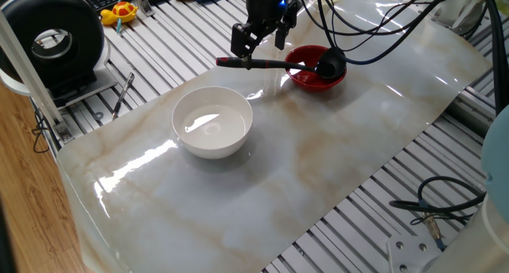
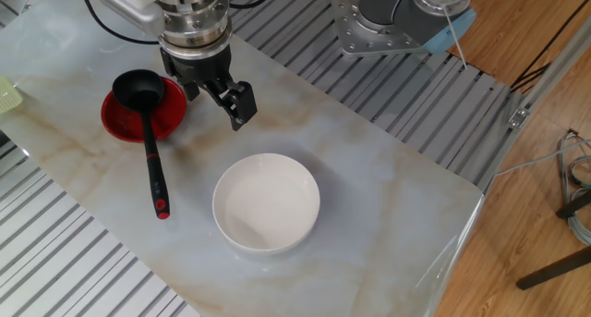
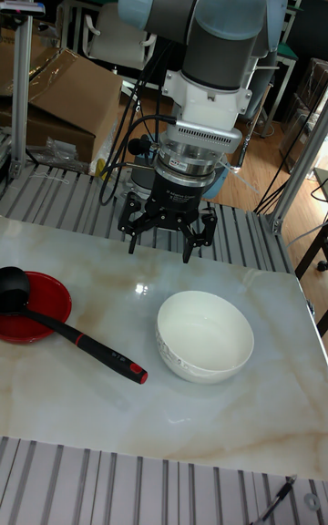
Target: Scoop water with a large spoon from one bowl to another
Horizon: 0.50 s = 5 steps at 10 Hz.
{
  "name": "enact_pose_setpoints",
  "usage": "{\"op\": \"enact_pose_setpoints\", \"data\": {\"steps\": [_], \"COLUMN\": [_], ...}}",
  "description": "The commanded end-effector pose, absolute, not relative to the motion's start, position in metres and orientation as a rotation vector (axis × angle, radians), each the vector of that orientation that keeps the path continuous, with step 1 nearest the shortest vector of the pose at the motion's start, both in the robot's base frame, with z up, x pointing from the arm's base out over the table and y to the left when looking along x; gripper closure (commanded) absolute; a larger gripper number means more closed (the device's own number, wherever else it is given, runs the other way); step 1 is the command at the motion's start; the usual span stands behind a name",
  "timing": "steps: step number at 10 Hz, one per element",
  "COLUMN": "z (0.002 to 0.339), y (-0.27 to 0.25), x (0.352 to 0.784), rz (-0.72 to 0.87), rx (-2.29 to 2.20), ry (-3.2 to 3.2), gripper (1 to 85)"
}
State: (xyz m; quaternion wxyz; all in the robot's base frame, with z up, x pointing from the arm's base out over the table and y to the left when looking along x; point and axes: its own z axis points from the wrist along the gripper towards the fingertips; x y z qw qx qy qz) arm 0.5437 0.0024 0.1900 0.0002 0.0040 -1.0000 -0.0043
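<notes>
The large spoon (image 1: 270,64) is a black ladle with its scoop resting in the small red bowl (image 1: 315,81) and its red-tipped handle sticking out above the mat towards the white bowl (image 1: 212,122). The spoon (image 2: 150,155) and red bowl (image 2: 125,125) lie left of the white bowl (image 2: 266,202). My gripper (image 1: 261,40) hangs open above the handle, holding nothing. It (image 2: 220,93) is apart from the spoon; in the tall view the gripper (image 3: 162,241) sits behind the white bowl (image 3: 204,335), spoon (image 3: 82,338) and red bowl (image 3: 41,317). A glossy sheen of water (image 1: 208,126) shows in the white bowl.
A marbled mat (image 1: 318,161) covers the slatted metal table. A black round device (image 1: 52,38) and a yellow toy (image 1: 119,13) stand at the far left. Cables (image 1: 445,205) lie at the right edge. Cardboard boxes (image 3: 64,101) sit behind the arm.
</notes>
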Motion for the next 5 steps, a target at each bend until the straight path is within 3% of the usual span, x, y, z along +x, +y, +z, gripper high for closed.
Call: {"op": "enact_pose_setpoints", "data": {"steps": [1,5], "z": [0.1918,0.1916], "y": [0.0004,-0.0029], "x": [0.5758,0.5763], "rz": [0.037,0.067], "rx": [0.376,0.407], "ry": [-3.241,-3.238], "gripper": [49.7,50.3]}}
